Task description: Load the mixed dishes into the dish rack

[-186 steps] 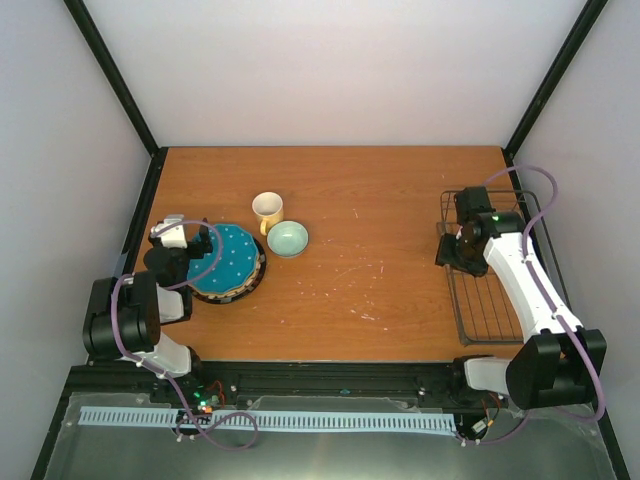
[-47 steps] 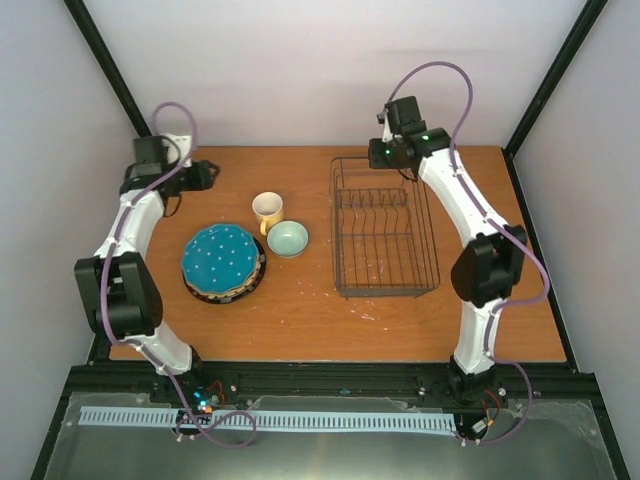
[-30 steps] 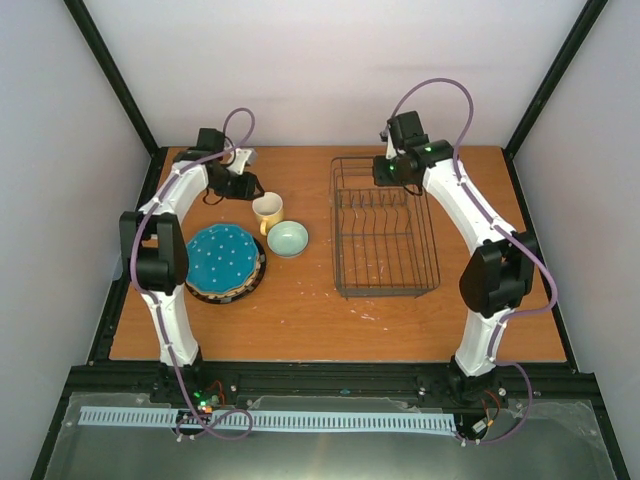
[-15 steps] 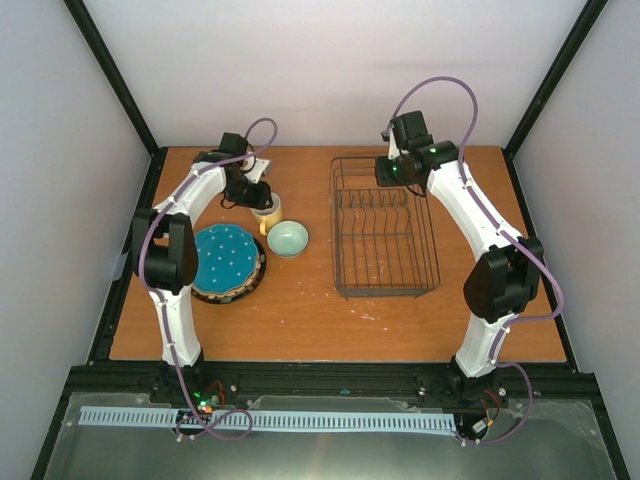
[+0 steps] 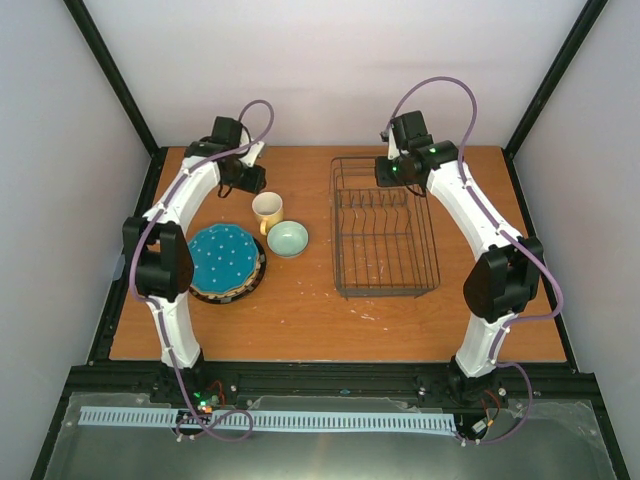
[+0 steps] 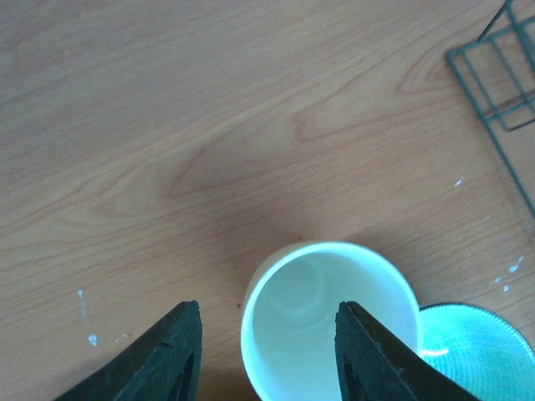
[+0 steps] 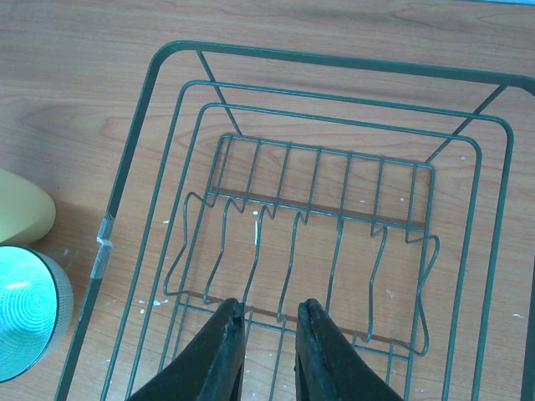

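Dish rack [image 5: 385, 228] lengthwise near-to-far (mug [image 5: 267, 209] upright)

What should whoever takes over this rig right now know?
Left end effector: open, poised over the yellow mug, not gripping.
Right end effector: jaws narrowly apart, empty, above the far end of the dish rack.
Mug, green bowl and the plate stack, a teal dotted one on top, sit on the table left of the rack.
Done: nothing is in the rack.
Left: load everything, mug probably first.
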Controlling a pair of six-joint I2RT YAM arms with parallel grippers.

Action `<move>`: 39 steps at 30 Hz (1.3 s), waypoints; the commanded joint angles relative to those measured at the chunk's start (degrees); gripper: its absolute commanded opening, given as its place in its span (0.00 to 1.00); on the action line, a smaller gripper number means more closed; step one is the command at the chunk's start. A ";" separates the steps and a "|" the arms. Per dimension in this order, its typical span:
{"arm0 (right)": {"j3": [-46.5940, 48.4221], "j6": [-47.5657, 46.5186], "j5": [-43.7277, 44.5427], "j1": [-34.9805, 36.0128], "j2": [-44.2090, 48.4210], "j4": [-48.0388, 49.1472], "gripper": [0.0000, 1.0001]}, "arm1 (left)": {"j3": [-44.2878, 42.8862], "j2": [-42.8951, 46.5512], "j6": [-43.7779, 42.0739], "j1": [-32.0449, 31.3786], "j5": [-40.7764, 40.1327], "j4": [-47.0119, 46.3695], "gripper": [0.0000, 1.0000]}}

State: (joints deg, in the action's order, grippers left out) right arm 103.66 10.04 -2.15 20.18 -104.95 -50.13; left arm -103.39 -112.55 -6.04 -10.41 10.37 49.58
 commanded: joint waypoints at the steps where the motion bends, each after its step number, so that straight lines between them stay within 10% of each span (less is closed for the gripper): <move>1: 1.12 -1.15 0.12 -0.09 -0.94 -0.38 0.20 | 2.71 1.37 -2.20 0.00 -3.18 -0.32 0.46; 17: 1.46 -1.58 0.38 -0.41 -1.23 -1.37 0.21 | 5.83 -4.27 -2.32 -0.05 -2.93 -2.36 0.46; 24: 1.71 -1.70 0.41 -0.58 -1.31 -1.89 0.22 | 1.30 -10.00 -1.63 -0.04 0.28 -2.40 0.33; 28: 1.76 -1.95 0.71 -0.62 -1.16 -1.97 0.22 | -0.91 -11.74 -1.23 -0.09 1.76 -1.64 0.01; 39: 3.92 -0.11 -4.42 -1.21 -0.23 1.29 0.21 | -9.08 1.16 1.62 -0.04 -9.13 -7.86 0.01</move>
State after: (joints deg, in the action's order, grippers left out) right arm 104.71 8.86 -2.66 19.75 -105.38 -51.55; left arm -105.73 -121.84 -6.74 -10.41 7.22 48.53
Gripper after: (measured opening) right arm 0.205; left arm 0.107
